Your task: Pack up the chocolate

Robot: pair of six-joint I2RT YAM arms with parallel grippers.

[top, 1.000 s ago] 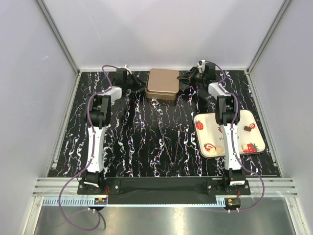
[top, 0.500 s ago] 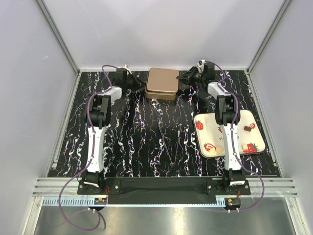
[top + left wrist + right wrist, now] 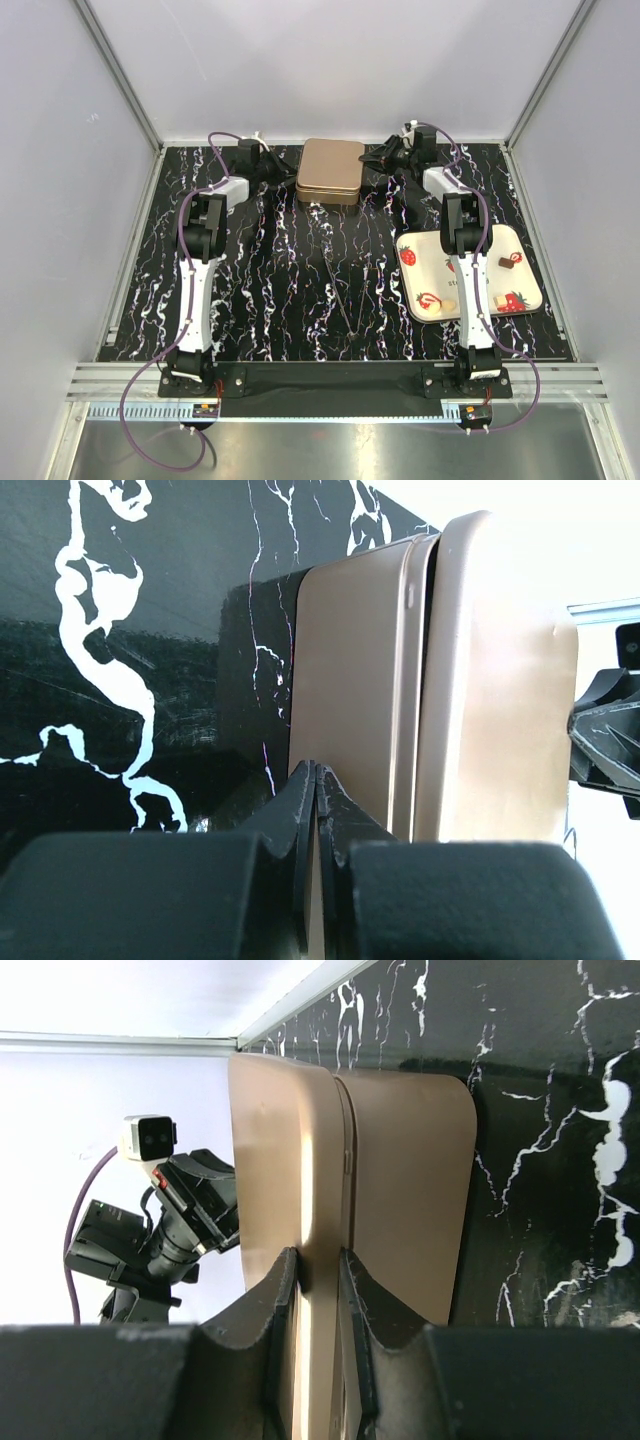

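Starting at the near side, a thin metal tool point(image 3: 345, 300), maybe tongs but too fine to tell, lies on the black marbled table point(image 3: 270, 280) between the arms. To its right the white tray point(image 3: 428, 272) holds the chocolate point(image 3: 507, 262): one dark piece near the far right, pale pieces point(image 3: 447, 305) near the front edge on either side of the right arm, and possibly more hidden under the right arm. Nothing is packed. At the far edge sits the gold tin point(image 3: 333, 168) with both grippers on it. The left gripper point(image 3: 316, 772) has its jaws pressed together on nothing, the tips right against the tin's lower wall on the left, apparently bracing it. The right gripper point(image 3: 315, 1260) comes in from the right side, jaws nearly together and pinching the rim of the lid point(image 3: 270, 1160). The lid is still seated on the base. Judged progress: early, at the opening step. What is left is lifting the lid off and setting it aside, moving each piece from the tray into the tin, and probably closing it.
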